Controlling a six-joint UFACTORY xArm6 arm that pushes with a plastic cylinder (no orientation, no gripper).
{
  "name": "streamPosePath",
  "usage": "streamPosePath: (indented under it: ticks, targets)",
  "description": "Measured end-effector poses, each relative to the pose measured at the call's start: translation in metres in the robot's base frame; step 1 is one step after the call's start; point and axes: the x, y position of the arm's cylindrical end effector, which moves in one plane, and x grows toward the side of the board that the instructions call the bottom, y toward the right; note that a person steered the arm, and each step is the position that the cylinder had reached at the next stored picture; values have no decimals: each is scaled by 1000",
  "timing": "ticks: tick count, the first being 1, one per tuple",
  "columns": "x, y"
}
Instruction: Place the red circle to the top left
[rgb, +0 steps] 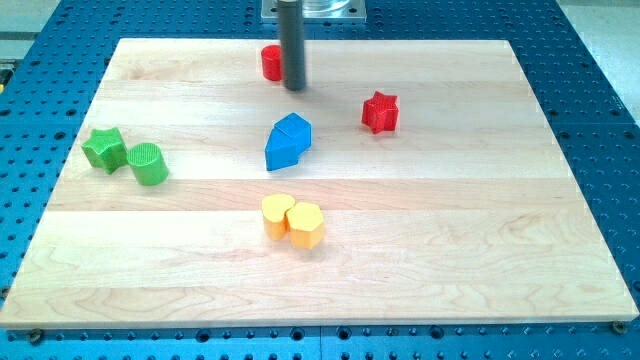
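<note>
The red circle (270, 62) stands near the board's top edge, a little left of centre, partly hidden by the rod. My tip (294, 88) rests on the board just right of the red circle, touching or almost touching its right side. The rod is dark and upright, coming down from the view's top.
A red star (380, 112) sits right of centre. Two blue blocks (288, 141) lie together below my tip. A green star (103, 148) and a green cylinder (148, 164) are at the left. Two yellow blocks (293, 220) sit side by side lower centre. The wooden board (480, 250) lies on a blue perforated table.
</note>
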Motion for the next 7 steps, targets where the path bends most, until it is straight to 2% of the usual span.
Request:
streamPosePath:
  ticks: [1, 2, 3, 4, 5, 6, 7]
  targets:
    - [-13, 1]
    - [-32, -36]
    - [-29, -142]
    - [-22, -166]
    - [-22, -108]
    - [-38, -107]
    - [-52, -147]
